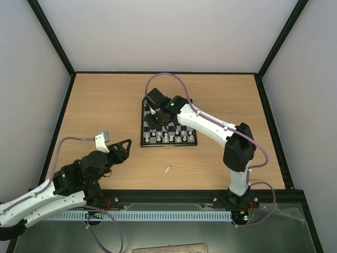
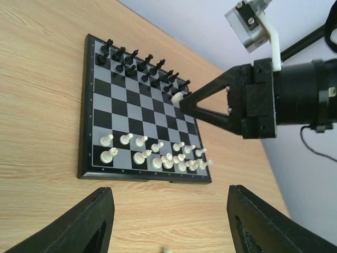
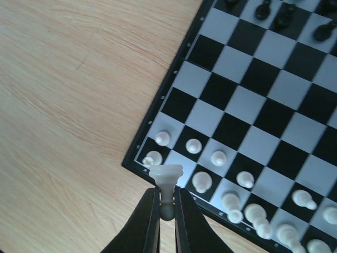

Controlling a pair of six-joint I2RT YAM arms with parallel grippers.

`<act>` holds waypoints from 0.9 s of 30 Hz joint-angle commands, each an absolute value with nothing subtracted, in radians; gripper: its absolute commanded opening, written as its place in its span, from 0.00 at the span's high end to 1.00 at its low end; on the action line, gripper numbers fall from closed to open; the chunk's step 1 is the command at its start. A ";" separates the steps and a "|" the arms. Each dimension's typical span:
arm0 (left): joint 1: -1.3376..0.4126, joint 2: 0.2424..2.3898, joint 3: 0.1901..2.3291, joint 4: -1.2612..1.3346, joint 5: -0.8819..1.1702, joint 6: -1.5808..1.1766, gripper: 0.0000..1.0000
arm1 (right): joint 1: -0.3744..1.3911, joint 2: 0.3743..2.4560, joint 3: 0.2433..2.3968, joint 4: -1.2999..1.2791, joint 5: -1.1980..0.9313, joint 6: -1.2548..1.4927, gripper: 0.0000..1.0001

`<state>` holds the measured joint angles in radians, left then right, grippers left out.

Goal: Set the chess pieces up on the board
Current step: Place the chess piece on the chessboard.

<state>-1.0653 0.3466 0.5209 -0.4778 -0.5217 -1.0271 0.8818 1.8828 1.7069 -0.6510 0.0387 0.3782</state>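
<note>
Currently the right jaws are clamped on one cream piece (image 3: 166, 179). They pinch its slim stem, and the flared end sticks out past the tips; can't tell if that end is head or base. It sits lower centre in the right wrist view, over the lower-left corner border of the board (image 3: 274, 89). From the left wrist view it looks lifted clear of the squares.

The left jaws stand wide apart with nothing between them, lower left of the top view over bare tabletop (image 1: 105, 100).

The other white chess pieces (image 3: 201, 182) fill two rows along the board's bottom edge, upright and one to a square. Black pieces (image 2: 134, 60) are on the far ranks. One stray white piece (image 1: 167, 169) lies off the board, lower centre of the top view.

Handling, as a judgement:
- The pieces are tiny moulded plastic: hard, glossy and near weightless.
- They'll slip, twist in the pads or tip at a nudge.
- Best hold is the narrow waist, coming in vertically, since neighbours stand close.

The board looks flat and rigid, with black and pale grey checks. The tabletop is wood-grain laminate.
</note>
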 commanded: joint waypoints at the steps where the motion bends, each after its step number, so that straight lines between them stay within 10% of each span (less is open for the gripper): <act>1: -1.056 0.449 0.597 -0.505 -0.533 -0.946 0.38 | 0.861 1.904 1.764 -0.843 0.130 0.355 0.96; 8: -0.926 0.596 0.622 -0.488 -0.442 -0.810 0.37 | 0.813 1.849 1.743 -0.910 0.183 0.355 0.96; 16: -0.425 0.890 0.502 -0.209 0.240 -0.665 0.41 | 0.737 1.928 1.786 -0.972 0.137 0.295 0.96; 27: -0.399 0.998 0.466 -0.111 0.269 -0.643 0.38 | 0.702 2.090 1.964 -1.083 0.074 0.276 0.96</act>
